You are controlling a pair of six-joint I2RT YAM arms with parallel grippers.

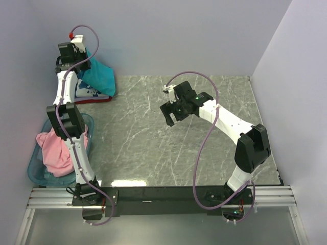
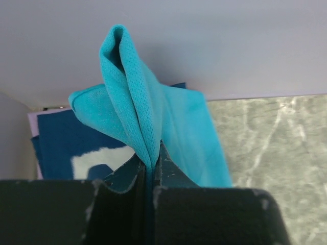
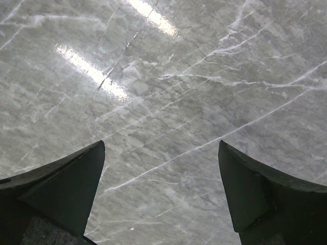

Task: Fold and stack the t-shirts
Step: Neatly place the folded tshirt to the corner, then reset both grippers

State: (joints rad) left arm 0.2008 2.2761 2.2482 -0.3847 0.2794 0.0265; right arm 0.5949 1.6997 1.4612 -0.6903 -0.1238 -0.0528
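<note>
Left gripper [image 2: 152, 162] pinched shut on a fold of the teal t-shirt [image 2: 145, 112], which hangs raised above the navy printed t-shirt [image 2: 59, 143] and the red t-shirt [image 1: 101, 100] at the far-left corner of the marble table [image 1: 168, 153]. Pink t-shirt [image 1: 55, 149] lies in the light-blue basket [image 1: 32, 171]. Right gripper [image 3: 161, 173] hovers mid-table, fingers wide, holding nothing
</note>
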